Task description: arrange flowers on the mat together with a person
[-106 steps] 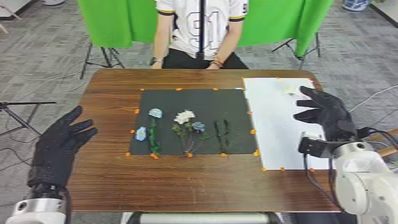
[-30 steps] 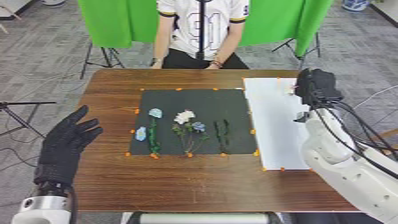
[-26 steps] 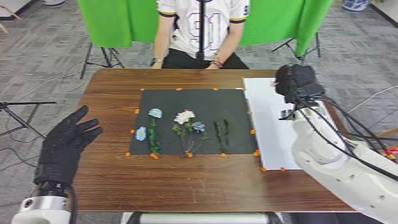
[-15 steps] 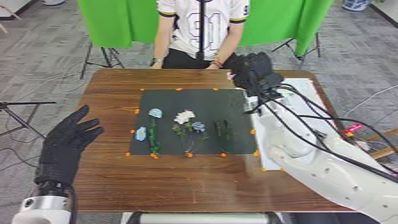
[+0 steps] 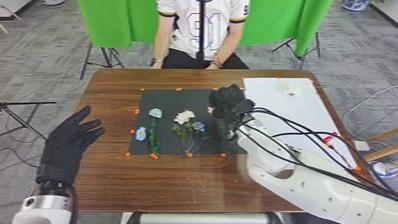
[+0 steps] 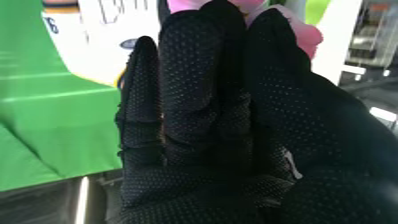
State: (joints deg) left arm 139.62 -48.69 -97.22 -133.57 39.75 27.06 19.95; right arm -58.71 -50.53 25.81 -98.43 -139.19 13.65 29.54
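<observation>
The dark mat (image 5: 164, 97) carries a pale blue flower (image 5: 155, 113), a blue bud (image 5: 140, 133), a white flower (image 5: 184, 117) and a small blue flower (image 5: 197, 127), with green stems below. My right hand (image 5: 233, 104) is over the mat's right part, hiding most of the green stems there. A bit of pink (image 5: 210, 109) shows at its left side. In the right wrist view, my right hand (image 6: 191, 90) pinches a pink flower (image 6: 306, 37) between thumb and fingers. My left hand (image 5: 67, 142) is left of the mat, open, its fingers relaxed.
A white sheet (image 5: 284, 107) lies right of the mat, with a small pale flower (image 5: 290, 93) near its far end. Orange markers edge the mat and sheet. Black cables run along my right arm, which crosses the table's right front part.
My right hand has swung left from the white sheet to over the mat, coming nearer in the last half second, with the pink flower. My left hand has stayed almost still.
</observation>
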